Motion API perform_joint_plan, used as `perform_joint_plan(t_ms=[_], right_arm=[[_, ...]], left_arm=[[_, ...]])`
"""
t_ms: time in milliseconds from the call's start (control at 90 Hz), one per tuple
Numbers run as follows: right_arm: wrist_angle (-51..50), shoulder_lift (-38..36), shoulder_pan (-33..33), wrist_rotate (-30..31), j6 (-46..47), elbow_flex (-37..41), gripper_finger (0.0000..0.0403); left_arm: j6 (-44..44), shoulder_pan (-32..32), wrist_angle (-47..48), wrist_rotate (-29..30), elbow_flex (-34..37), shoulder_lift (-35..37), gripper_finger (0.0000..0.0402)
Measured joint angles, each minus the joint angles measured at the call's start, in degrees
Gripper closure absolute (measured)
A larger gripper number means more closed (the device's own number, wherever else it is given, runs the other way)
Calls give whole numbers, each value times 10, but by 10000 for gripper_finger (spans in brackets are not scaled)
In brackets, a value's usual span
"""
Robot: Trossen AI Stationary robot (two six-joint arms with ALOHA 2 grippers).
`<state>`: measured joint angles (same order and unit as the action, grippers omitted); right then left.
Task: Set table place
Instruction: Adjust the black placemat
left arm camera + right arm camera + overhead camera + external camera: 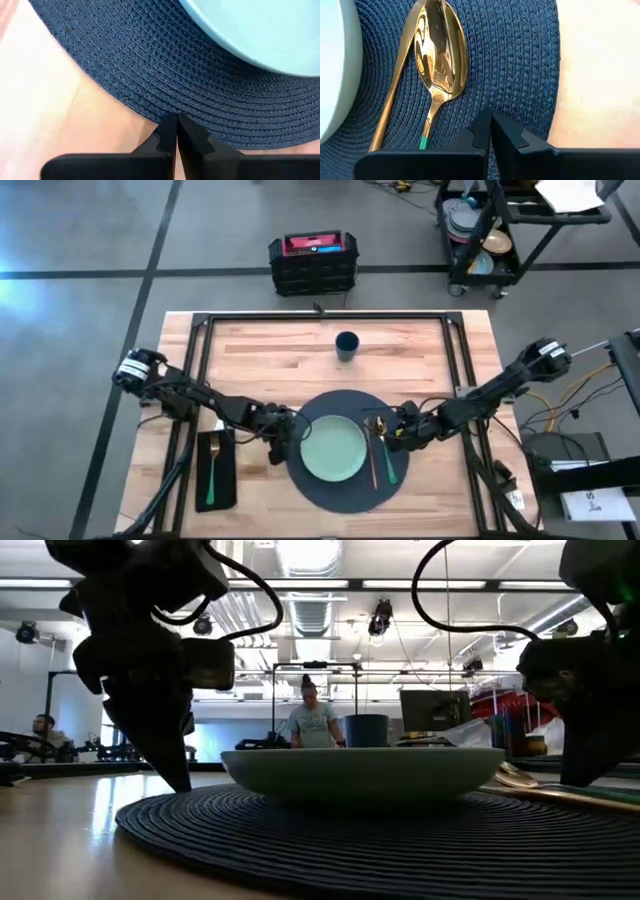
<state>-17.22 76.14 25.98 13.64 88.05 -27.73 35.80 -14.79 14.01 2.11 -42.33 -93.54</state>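
On the wooden table (260, 355), both grippers are resting closed at the placemat's (330, 485) edges.

The left gripper (281, 439) and right gripper (391, 439), holding nothing, are flanking the plate (333, 450), probably steadying the mat; spoon (440, 50) lying beside the plate, napkin (216, 471) left, cup (347, 345) behind.

Left gripper (176, 131) closed, low; right gripper (491, 127) closed, low.

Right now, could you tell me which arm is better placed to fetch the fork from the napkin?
The left. Its gripper sits at the placemat's left edge, close to the napkin and fork. The right gripper is across the plate, beside the spoon.
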Motion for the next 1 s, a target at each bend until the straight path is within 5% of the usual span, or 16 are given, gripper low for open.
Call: perform_joint_plan(t_ms=[711,1000], right_arm=[[0,3,0,-1,-1,-20,403],[-6,3,0,1,-1,-26,403]], left_arm=[[-41,34,9,19,5,3,402],[-41,40,56,56,4,70,402]])
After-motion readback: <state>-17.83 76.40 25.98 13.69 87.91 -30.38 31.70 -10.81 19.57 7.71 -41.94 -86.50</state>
